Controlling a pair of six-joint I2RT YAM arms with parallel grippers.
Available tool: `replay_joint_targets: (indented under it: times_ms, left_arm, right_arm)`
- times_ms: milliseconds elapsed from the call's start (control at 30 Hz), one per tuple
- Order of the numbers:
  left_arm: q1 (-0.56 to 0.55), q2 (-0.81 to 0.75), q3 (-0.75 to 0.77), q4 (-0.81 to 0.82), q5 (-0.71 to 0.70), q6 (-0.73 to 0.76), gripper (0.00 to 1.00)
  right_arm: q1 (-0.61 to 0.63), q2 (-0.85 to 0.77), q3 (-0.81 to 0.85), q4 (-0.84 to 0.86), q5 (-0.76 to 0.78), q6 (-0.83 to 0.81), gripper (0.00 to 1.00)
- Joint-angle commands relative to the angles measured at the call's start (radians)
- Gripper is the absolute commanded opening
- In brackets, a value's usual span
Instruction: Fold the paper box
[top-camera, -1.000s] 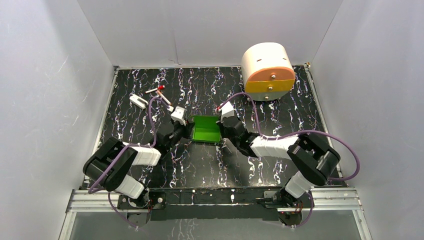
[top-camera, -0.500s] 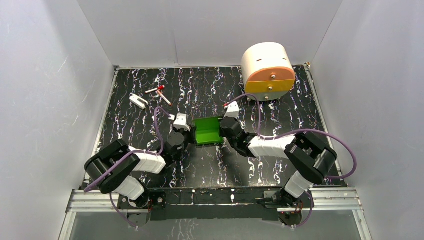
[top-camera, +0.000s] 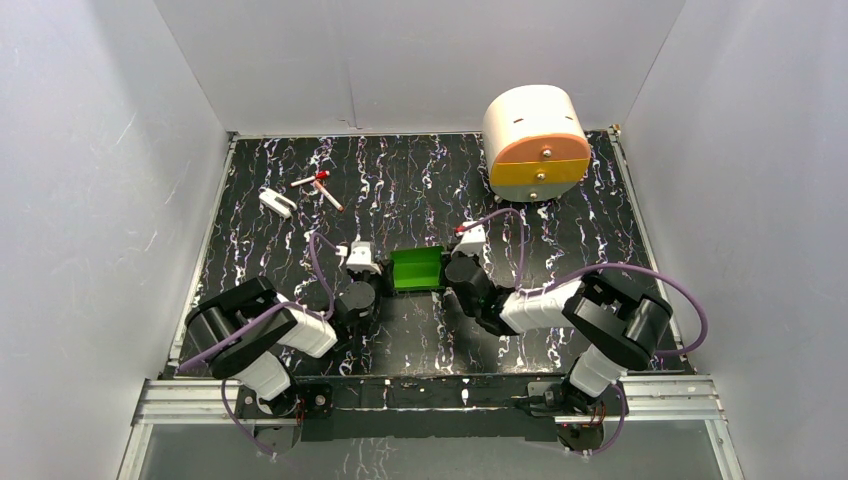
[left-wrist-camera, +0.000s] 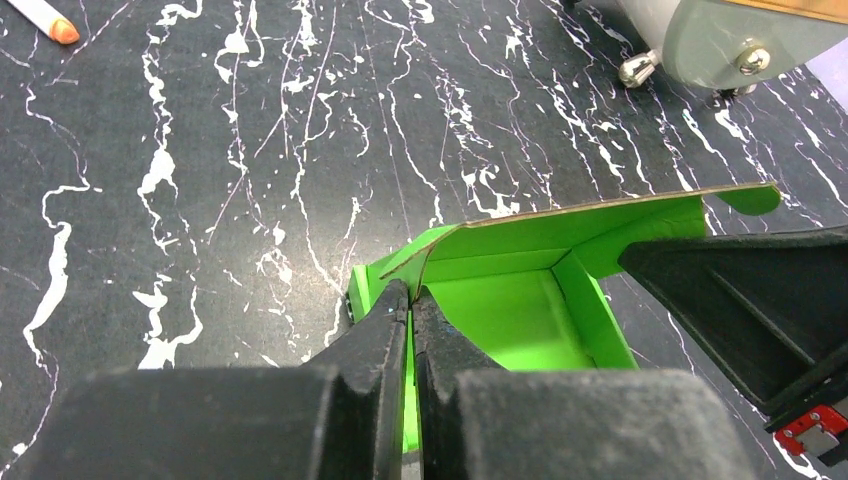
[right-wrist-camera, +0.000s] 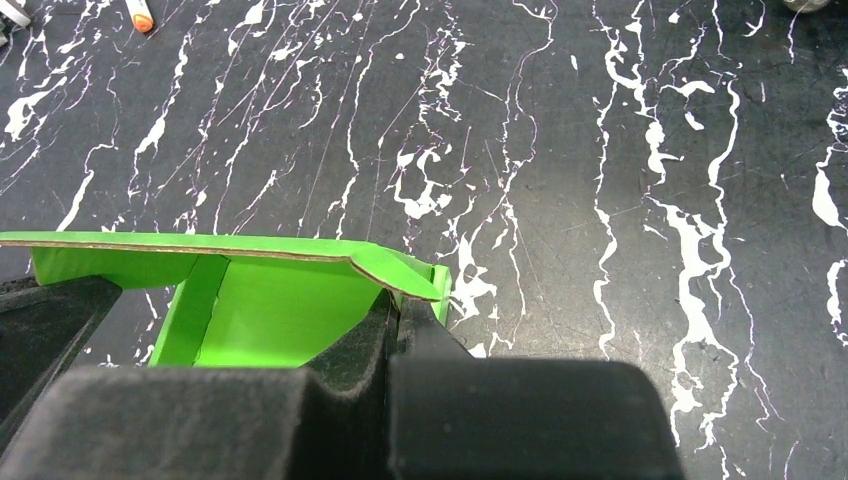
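Note:
The bright green paper box (top-camera: 417, 270) sits half-formed, with raised walls, on the black marbled table between my two grippers. My left gripper (top-camera: 381, 277) is shut on the box's left wall; in the left wrist view its fingers (left-wrist-camera: 410, 300) pinch the green card, with the box's inside (left-wrist-camera: 510, 320) to the right. My right gripper (top-camera: 449, 273) is shut on the right wall; in the right wrist view the jaws (right-wrist-camera: 398, 310) clamp the card under a folded-over flap (right-wrist-camera: 390, 268), and the box's floor (right-wrist-camera: 270, 325) shows to the left.
A large cream-and-orange rounded drawer unit (top-camera: 535, 140) stands at the back right. A small white object (top-camera: 277, 203) and a red-and-white pen (top-camera: 322, 187) lie at the back left. Grey walls close in the table on three sides.
Both grippers and the box have moved towards the near edge. The box looks narrower front to back now, with its walls drawn up.

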Motion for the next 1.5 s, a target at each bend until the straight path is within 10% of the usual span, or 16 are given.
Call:
replay_joint_targets:
  times_ms: [0, 1000, 1467]
  left_arm:
    - [-0.022, 0.038, -0.033, -0.006, -0.040, -0.072, 0.00]
    - [-0.056, 0.042, -0.111, 0.001, -0.047, -0.263, 0.02]
    - [-0.053, -0.473, -0.265, -0.211, 0.015, -0.300, 0.43]
  right_arm:
    - [0.025, 0.021, -0.052, 0.017, -0.027, 0.017, 0.00]
    - [0.064, 0.052, -0.150, 0.147, 0.022, -0.024, 0.00]
    - [0.102, 0.140, -0.155, 0.209, 0.064, -0.050, 0.00]
